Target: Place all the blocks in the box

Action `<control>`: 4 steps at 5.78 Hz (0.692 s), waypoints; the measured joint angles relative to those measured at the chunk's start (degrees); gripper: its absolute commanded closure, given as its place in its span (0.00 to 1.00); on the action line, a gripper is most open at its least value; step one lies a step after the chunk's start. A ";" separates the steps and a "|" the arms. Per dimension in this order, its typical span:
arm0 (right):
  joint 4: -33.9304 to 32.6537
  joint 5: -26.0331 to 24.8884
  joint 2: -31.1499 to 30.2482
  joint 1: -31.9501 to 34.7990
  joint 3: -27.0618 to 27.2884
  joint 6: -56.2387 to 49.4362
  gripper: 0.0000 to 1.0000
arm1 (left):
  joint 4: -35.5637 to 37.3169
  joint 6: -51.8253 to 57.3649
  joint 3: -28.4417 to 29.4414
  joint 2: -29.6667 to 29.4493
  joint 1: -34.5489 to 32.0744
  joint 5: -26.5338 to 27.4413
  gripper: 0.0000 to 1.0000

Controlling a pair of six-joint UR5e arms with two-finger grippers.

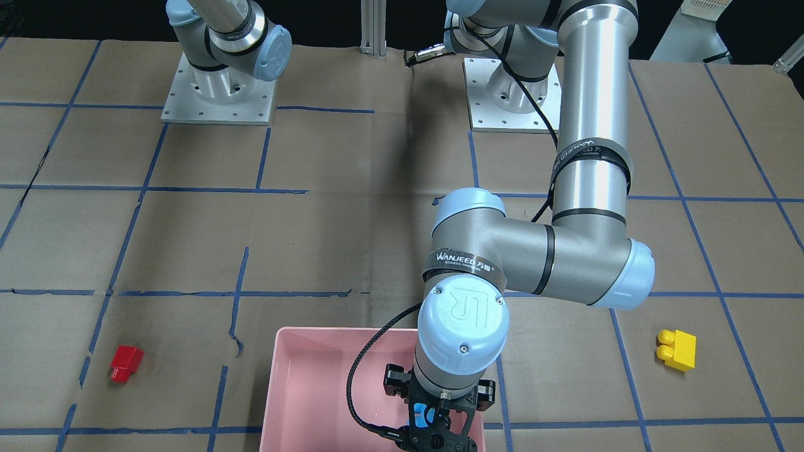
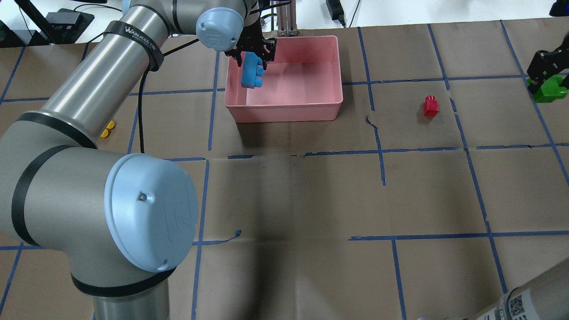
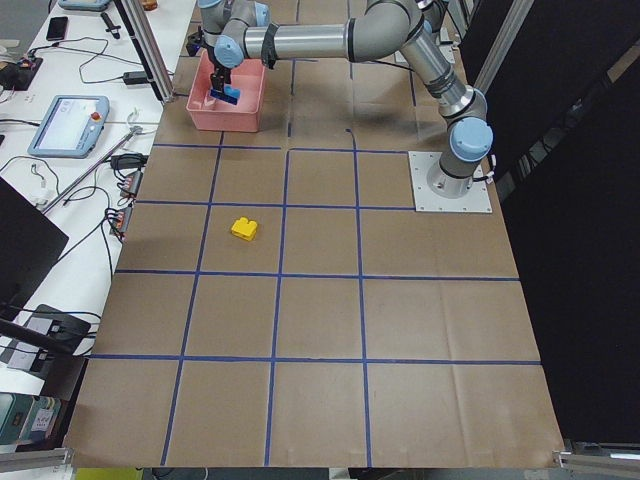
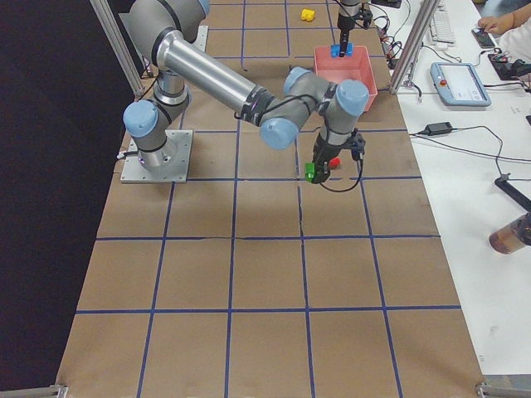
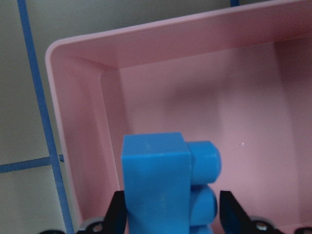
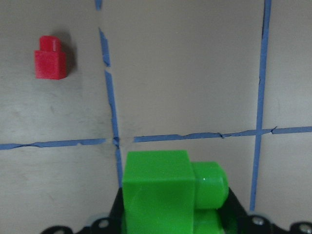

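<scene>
- My table (image 2: 311,200) is covered in brown paper, cut into squares by blue tape (image 2: 422,151); the paper is torn in places along the tape.
- Both my bases are bolted to grey plates (image 1: 218,88) at the robot's edge of the table.
- A white bench (image 3: 100,215) runs along the far edge, with cables and a pendant (image 3: 68,122) on it.
- The box (image 2: 284,112) sits at the far edge, midway between my two arms.
- The yellow block (image 1: 677,349) lies on the paper well out to the left of the box.
- The red block (image 2: 430,106) lies on the paper to the right of the box, apart from it.
- My left arm reaches across the table, its forearm about level and its wrist turned straight down over the left end of the box.
- My left gripper (image 2: 252,55) is letting go of the blue block (image 2: 251,71), which is lengthwise inside the box rim near the far left corner. I cannot tell if it touches the floor.
- My right arm is folded at the elbow, wrist pointing down over the paper, past the red block on the side away from the box.
- My right gripper (image 2: 547,73) is clamped on the green block (image 6: 165,190), one finger on each side.
</scene>
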 measured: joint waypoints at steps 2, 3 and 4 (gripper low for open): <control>5.27 1.24 0.30 10.82 -7.24 10.72 0.66 | -2.57 5.68 -4.71 5.66 4.57 -0.27 0.00; 5.53 1.92 0.77 16.20 -8.74 16.69 0.66 | -3.01 10.50 -10.20 10.34 9.06 -0.23 0.00; 5.29 2.76 2.09 21.19 -10.27 22.03 0.66 | -2.85 16.50 -16.29 14.86 13.85 -0.06 0.01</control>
